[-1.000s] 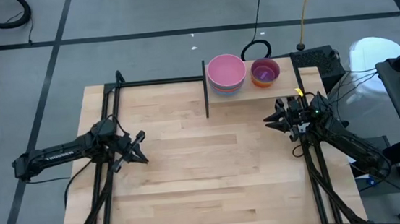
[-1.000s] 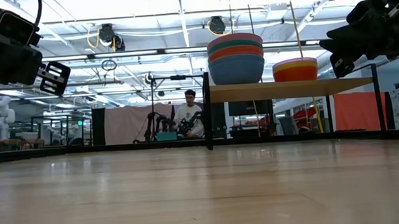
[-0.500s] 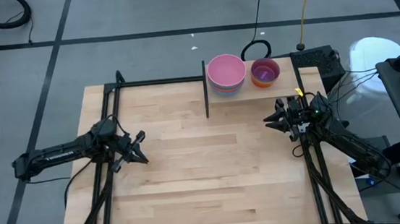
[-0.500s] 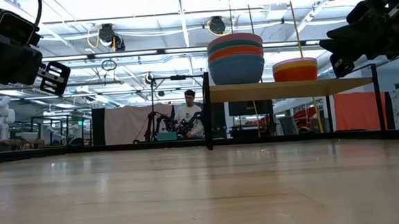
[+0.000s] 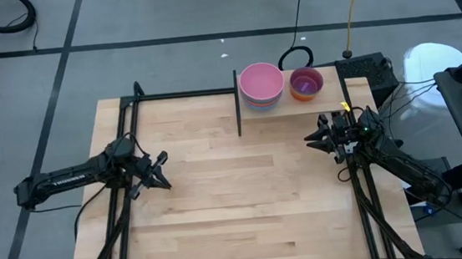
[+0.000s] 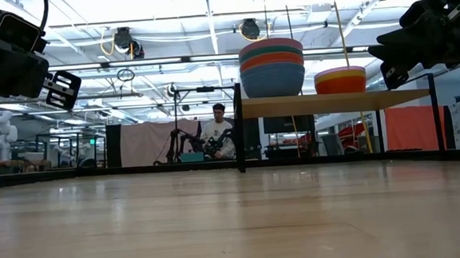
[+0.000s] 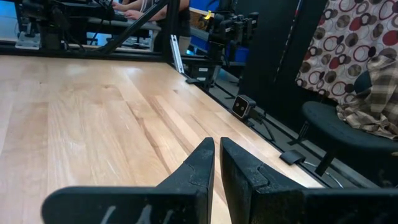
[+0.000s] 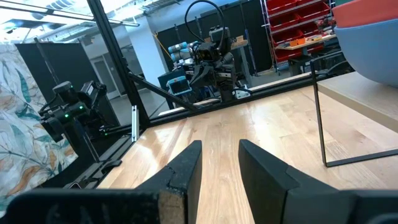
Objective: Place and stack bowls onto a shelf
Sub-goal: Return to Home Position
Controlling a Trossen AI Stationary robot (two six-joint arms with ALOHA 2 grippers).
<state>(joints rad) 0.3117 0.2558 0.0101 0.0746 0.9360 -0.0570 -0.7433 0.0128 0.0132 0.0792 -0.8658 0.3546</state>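
Note:
Two stacks of bowls stand on the shelf (image 5: 289, 107) at the table's far right. The larger stack (image 5: 261, 85) has a pink bowl on top; in the low view (image 6: 272, 66) its blue bottom bowl rests on the shelf board (image 6: 336, 101). The smaller stack (image 5: 306, 83) has a purple bowl on top, over orange and yellow (image 6: 340, 80). My left gripper (image 5: 161, 171) hovers shut over the table's left side, holding nothing (image 7: 217, 155). My right gripper (image 5: 311, 139) hovers open at the right, nearer than the shelf, with nothing between its fingers (image 8: 221, 155).
A black upright bar (image 5: 237, 104) stands at the shelf's left end, and a thin black leg (image 8: 320, 112) holds up the board. Black frame rails run along the table's left (image 5: 124, 155) and right (image 5: 362, 185) sides. A person sits in the room beyond (image 6: 218, 130).

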